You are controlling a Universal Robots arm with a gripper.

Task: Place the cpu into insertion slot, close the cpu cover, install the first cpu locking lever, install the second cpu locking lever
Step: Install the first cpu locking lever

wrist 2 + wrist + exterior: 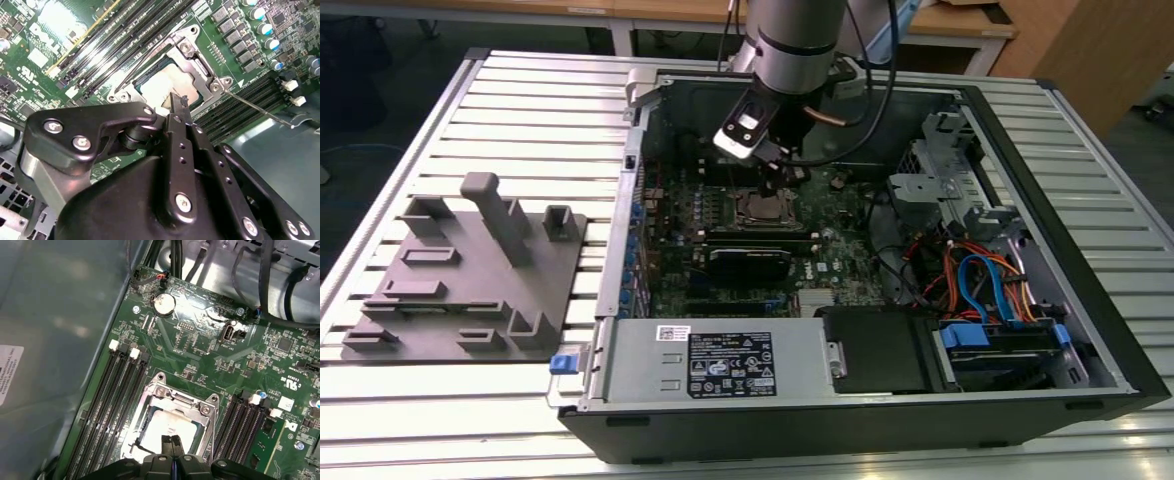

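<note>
Inside the open computer case, the insertion slot [761, 208] sits on the green board. The cpu [165, 426] [161, 82] lies in it, dull silver top up. The silvery cpu cover [176, 398] [201, 69] lies flat around it, so the chip shows through its window. My gripper [171, 442] [178, 102] [773, 168] hangs right over the cpu's edge, shut, with nothing between its fingers. I cannot tell whether the tips touch the chip. A thin metal lever [256, 106] sticks out from one socket corner across the memory slots.
Long black memory slots [112, 395] [242, 422] flank the socket on both sides. Cables [987, 285], a drive cage and the power supply [720, 362] fill the case toward the exterior view's right and front. A grey fixture [467, 275] stands on the slatted table at the exterior view's left.
</note>
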